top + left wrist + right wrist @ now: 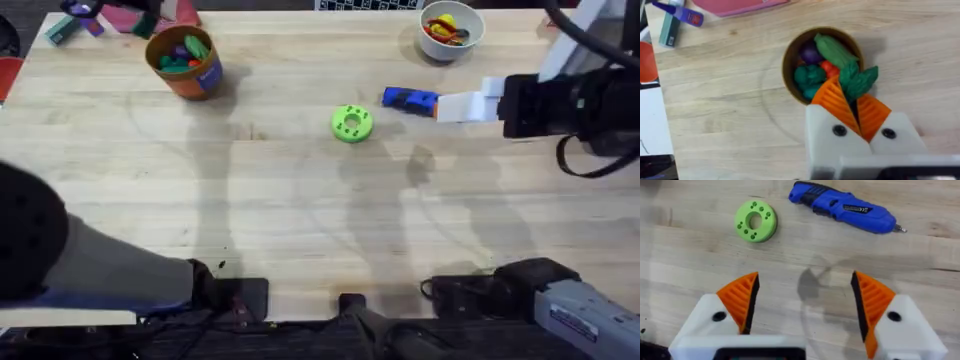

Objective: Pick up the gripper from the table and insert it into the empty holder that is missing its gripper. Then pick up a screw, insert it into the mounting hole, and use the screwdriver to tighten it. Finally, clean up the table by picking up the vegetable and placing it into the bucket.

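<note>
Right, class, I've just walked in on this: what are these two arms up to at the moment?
The left tool is shut on a green vegetable at the rim of the orange bucket, which already holds other vegetables. The right tool hangs open above the table, near the blue screwdriver and a green ring.

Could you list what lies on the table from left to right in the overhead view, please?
Orange bucket of vegetables → green ring → blue screwdriver → white bowl → right gripper.
</note>
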